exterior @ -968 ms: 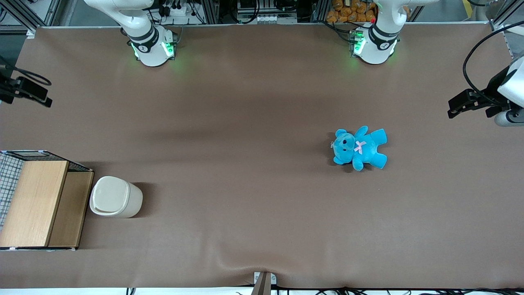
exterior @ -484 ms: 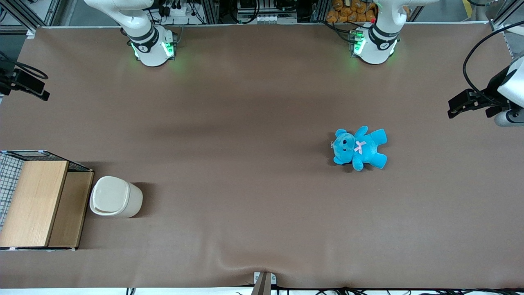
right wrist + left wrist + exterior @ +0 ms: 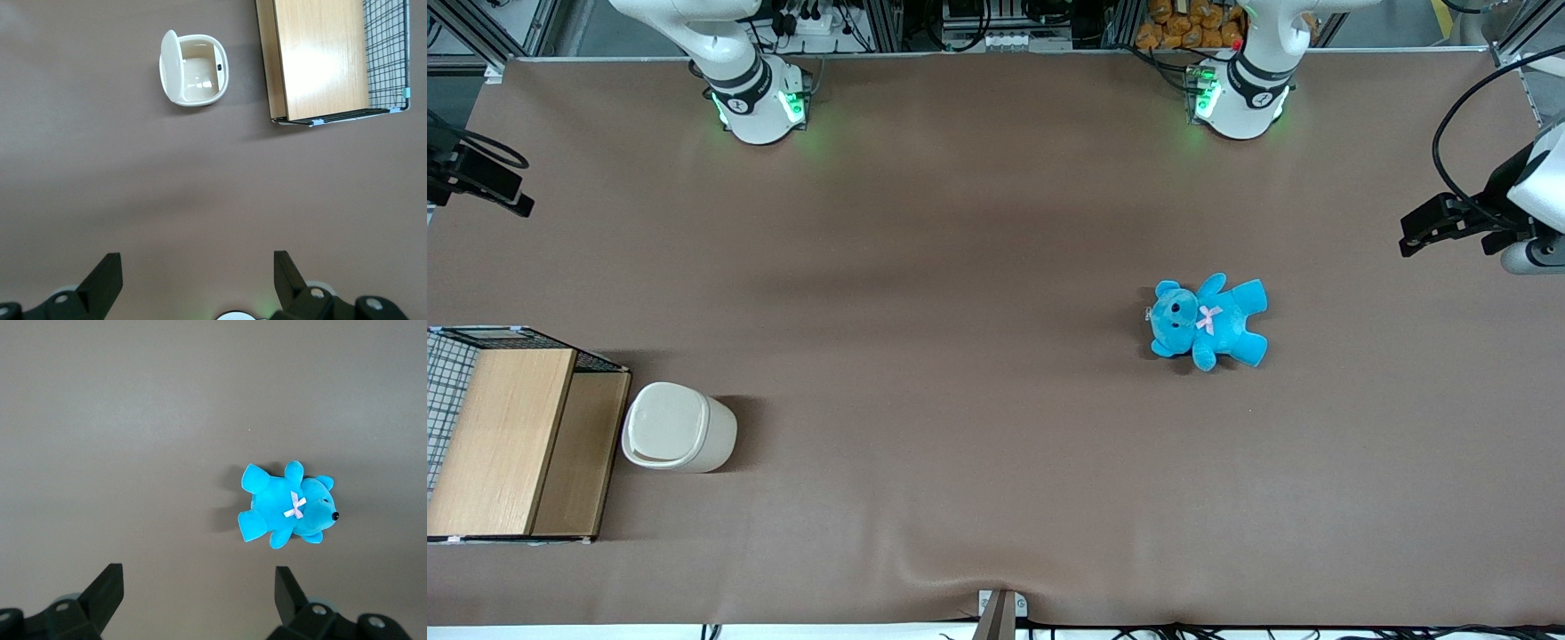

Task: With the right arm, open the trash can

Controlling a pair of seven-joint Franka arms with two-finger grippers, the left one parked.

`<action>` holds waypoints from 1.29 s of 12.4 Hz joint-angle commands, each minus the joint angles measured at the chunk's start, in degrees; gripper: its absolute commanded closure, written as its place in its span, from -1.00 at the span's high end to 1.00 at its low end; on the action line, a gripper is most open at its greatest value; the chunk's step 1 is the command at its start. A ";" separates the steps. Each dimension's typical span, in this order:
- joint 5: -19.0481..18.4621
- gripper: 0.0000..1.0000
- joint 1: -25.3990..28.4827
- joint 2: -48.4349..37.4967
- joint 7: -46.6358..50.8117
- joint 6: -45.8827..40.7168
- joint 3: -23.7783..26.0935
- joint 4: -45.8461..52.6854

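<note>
The trash can is a small cream-white bin on the brown table, beside the wooden-topped mesh box. In the right wrist view the trash can shows its hollow inside, with the lid standing up at one side. My right arm's gripper hangs at the working arm's end of the table, farther from the front camera than the bin and well apart from it. In the right wrist view the gripper is open and empty, with its fingers spread wide above bare table.
A wooden-topped wire-mesh box stands right beside the bin and also shows in the right wrist view. A blue teddy lies toward the parked arm's end of the table. The two arm bases stand at the table's back edge.
My gripper has risen a little. The trash can, box and teddy have not moved.
</note>
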 commanded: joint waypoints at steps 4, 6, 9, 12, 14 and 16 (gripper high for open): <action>0.93 1.00 -0.67 0.26 -1.40 5.05 -0.18 -1.94; 1.02 1.00 -0.75 0.87 -1.31 6.12 -0.18 -2.21; 0.93 1.00 -0.93 2.19 -1.23 6.48 -0.26 -2.21; 0.85 1.00 -1.46 2.54 -1.31 6.13 -0.26 -3.17; 0.85 1.00 -1.37 1.85 -1.31 5.42 -0.26 -4.40; 0.85 1.00 -1.37 1.14 -1.31 5.24 -0.26 -5.29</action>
